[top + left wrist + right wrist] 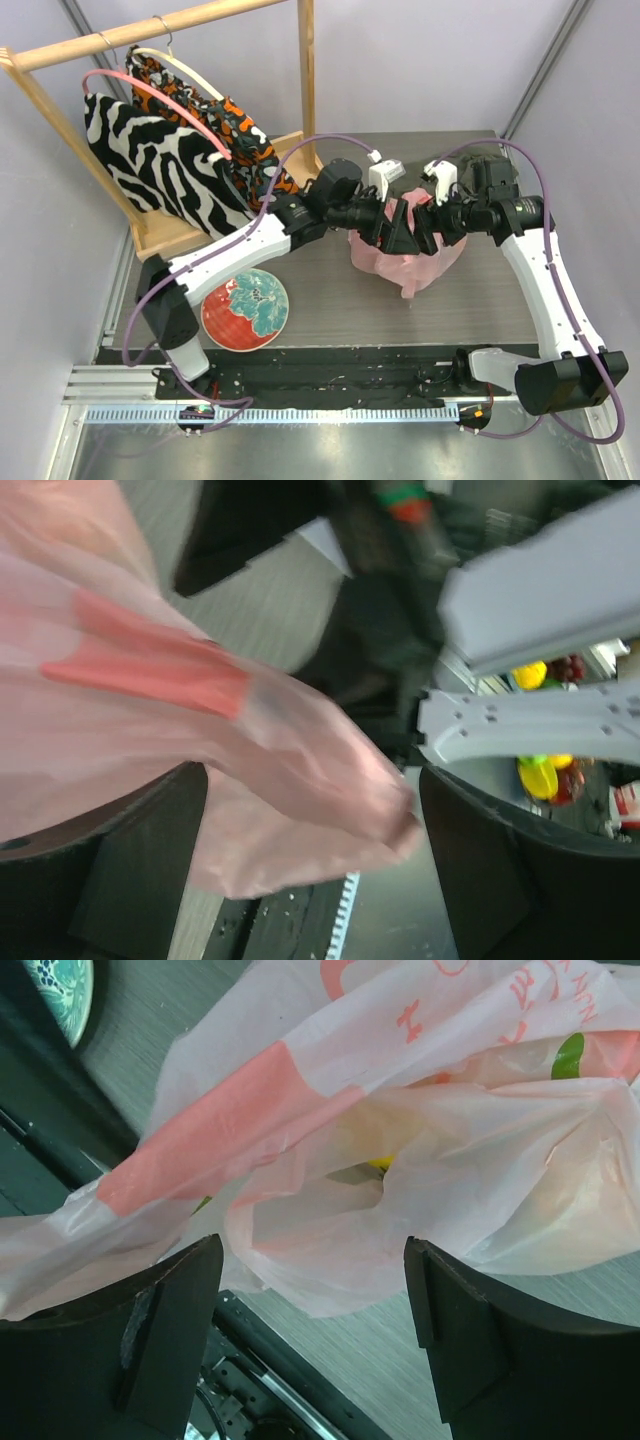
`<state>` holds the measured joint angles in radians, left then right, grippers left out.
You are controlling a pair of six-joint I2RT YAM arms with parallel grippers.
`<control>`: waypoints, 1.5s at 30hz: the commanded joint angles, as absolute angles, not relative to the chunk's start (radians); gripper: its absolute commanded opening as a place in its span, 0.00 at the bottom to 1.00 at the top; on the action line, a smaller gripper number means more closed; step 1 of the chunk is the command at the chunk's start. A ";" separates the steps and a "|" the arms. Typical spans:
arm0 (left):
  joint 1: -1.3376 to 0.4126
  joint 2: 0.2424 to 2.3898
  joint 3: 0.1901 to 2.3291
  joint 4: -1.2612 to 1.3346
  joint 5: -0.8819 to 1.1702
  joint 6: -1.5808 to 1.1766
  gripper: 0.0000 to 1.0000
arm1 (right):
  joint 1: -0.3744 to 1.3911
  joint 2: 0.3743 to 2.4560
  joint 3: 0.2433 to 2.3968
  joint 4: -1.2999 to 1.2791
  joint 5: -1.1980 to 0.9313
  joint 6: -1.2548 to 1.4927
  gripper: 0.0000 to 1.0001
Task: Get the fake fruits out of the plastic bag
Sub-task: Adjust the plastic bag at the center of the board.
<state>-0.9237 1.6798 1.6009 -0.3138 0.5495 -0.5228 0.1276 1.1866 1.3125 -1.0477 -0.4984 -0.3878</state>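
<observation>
The pink translucent plastic bag (405, 258) lies bunched on the table between the two arms. My left gripper (388, 228) is open at the bag's top left; in the left wrist view (312, 790) a fold of the bag (300, 780) hangs between the wide-apart fingers (110, 880). My right gripper (425, 228) is open at the bag's top right; in the right wrist view (312, 1255) it faces the bag's loose mouth (400, 1160). The fake fruits are hidden inside, apart from a small yellow bit (380, 1163) showing in the opening.
A round red-and-teal plate (245, 310) lies left of the bag, its edge also in the right wrist view (60, 990). A wooden rack (150, 235) with zebra and orange-black cloths stands at the back left. A black rail (330, 375) runs along the near edge.
</observation>
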 commanded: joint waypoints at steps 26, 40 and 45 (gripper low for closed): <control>-0.721 1.417 1.447 -0.511 0.403 -0.121 0.00 | 0.344 1.308 1.325 -0.994 -0.399 -0.652 0.83; -0.709 1.463 1.471 -0.520 0.407 -0.095 0.00 | 0.468 1.180 1.178 -1.132 -0.466 -0.549 0.78; -0.709 1.491 1.508 -0.531 0.377 -0.040 0.00 | 0.476 1.213 1.120 -1.083 -0.402 -0.513 0.72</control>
